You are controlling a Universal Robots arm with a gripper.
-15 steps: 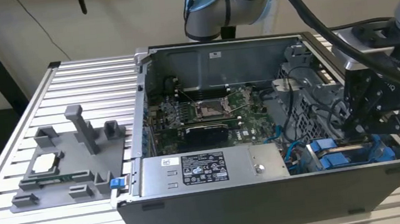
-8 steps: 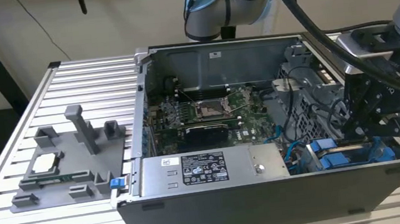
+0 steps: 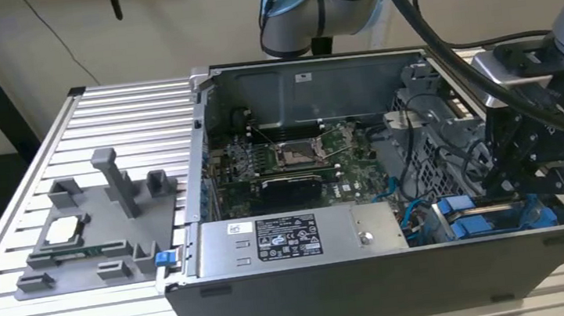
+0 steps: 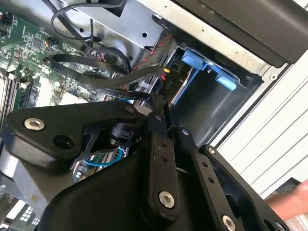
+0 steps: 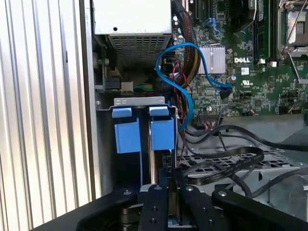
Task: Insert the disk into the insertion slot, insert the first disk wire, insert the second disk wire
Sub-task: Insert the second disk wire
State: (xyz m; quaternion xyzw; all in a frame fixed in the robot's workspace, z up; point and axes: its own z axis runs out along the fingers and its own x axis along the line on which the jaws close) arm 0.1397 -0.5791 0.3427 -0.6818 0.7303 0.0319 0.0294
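My gripper [image 3: 507, 186] hangs inside the open computer case at the exterior view's right, at the mouth of the insertion slot [image 3: 467, 221]. The slot is a dark metal bay with bright blue fittings [image 5: 127, 137]; its grey wall [image 4: 207, 108] lies just beyond my gripper [image 4: 158, 102]. In the first wrist view my gripper [image 5: 169, 169] is shut beside the bay's metal frame [image 5: 144, 102]. A flat black disk wire [image 5: 231, 159] loops across the case and runs in between the fingertips, also seen as the wire [image 4: 110, 82]; its end is covered. The disk is hidden.
A silver power supply [image 3: 301, 238] fills the case's front, with the green motherboard [image 3: 292, 153] behind it. A blue cable [image 5: 185, 96] arcs beside the bay. A grey parts fixture [image 3: 90, 225] sits on the slatted table. A person's hand [image 4: 293, 197] shows outside the case.
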